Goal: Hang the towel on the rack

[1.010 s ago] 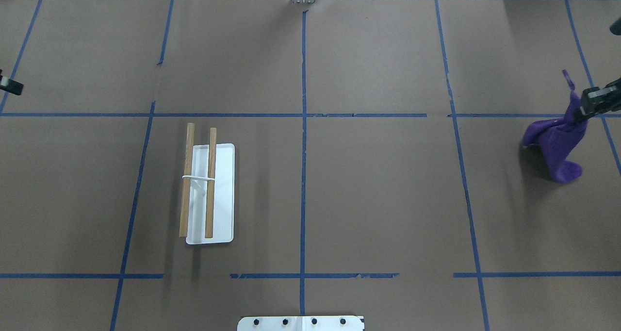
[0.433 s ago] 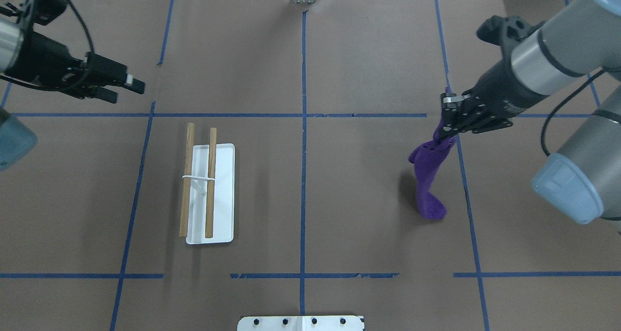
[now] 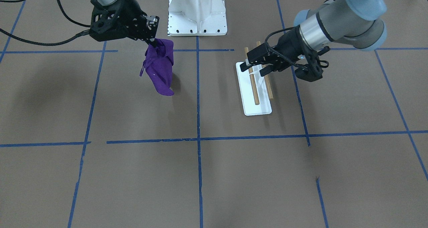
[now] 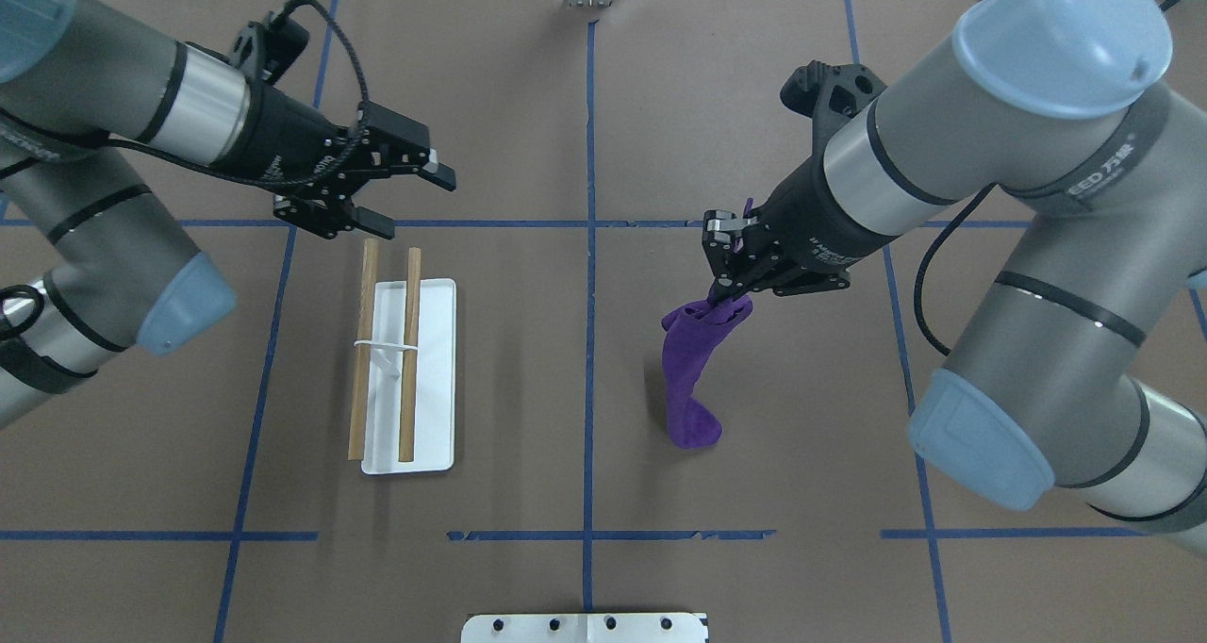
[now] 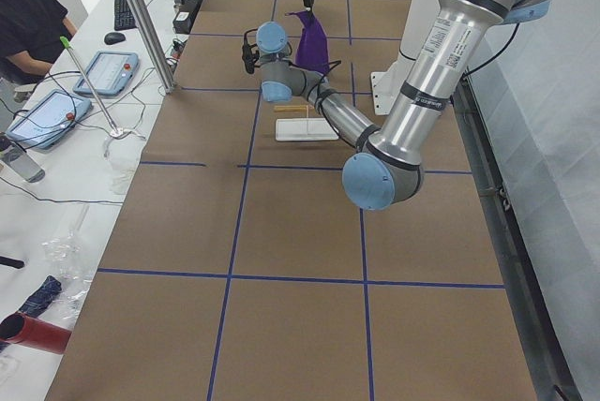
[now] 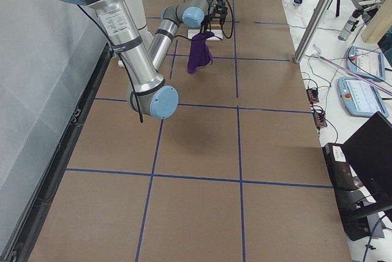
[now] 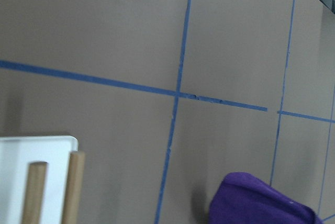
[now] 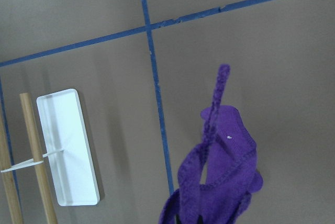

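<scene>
We are in a robotics lab. The table (image 4: 754, 473) wears brown paper gridded with blue tape (image 4: 590, 360), and two industrial arms (image 4: 990, 134) reach over it. Teach pendants (image 6: 364, 90), a keyboard (image 5: 123, 9) and a seated operator (image 5: 28, 17) line the white bench along its far side.

Light: bright, even and diffuse, coming from above. All shadows are soft-edged. The towel (image 4: 691, 379) throws a faint shadow on the table (image 4: 754, 492) just beside it, toward the left of the overhead view. In the front-facing view a broad dim shadow patch lies at the left of the table. The rack (image 4: 436, 379) base reads near-white, with little surface detail. In the overhead view the strip past the table's far edge is overexposed. The left wrist view is soft, and the towel at its lower edge is blurred.
</scene>
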